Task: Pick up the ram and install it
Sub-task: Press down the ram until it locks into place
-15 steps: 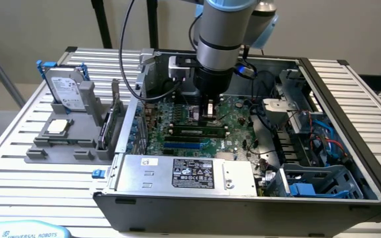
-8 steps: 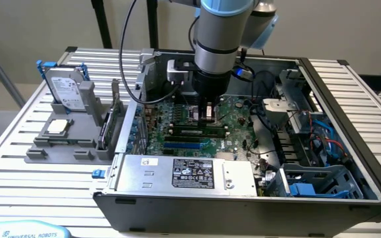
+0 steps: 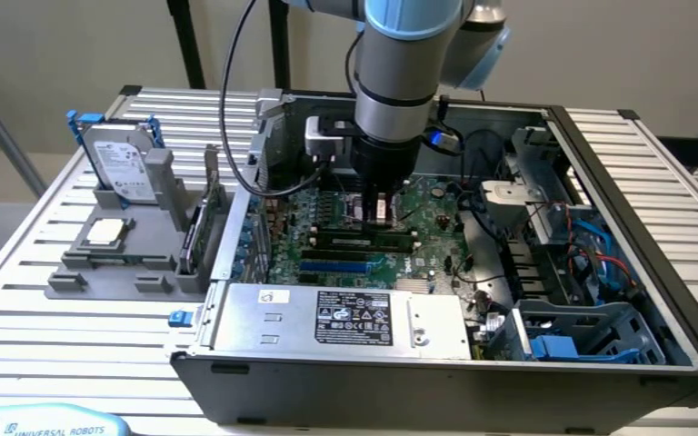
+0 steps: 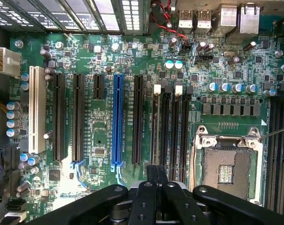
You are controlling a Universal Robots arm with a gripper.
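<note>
My gripper (image 3: 380,216) hangs low inside the open computer case, over the motherboard (image 3: 428,204). In the wrist view its black fingertips (image 4: 151,174) are pressed together with nothing showing between them; the gripper (image 4: 157,172) is shut. They hover over the near end of the black memory slots (image 4: 170,131), beside the CPU socket (image 4: 226,164). In the exterior view a long narrow green strip with dark chips, the ram (image 3: 359,239), lies along the slots just below the fingers. Whether the fingers touch it I cannot tell.
A blue expansion slot (image 4: 117,122) and black slots (image 4: 78,117) run parallel to the memory slots. The power supply (image 3: 343,318) fills the case's front. Cables and a blue drive cage (image 3: 580,331) sit on the exterior view's right. Outside, a grey holder (image 3: 131,259) carries a hard drive (image 3: 121,163) and an upright card (image 3: 204,222).
</note>
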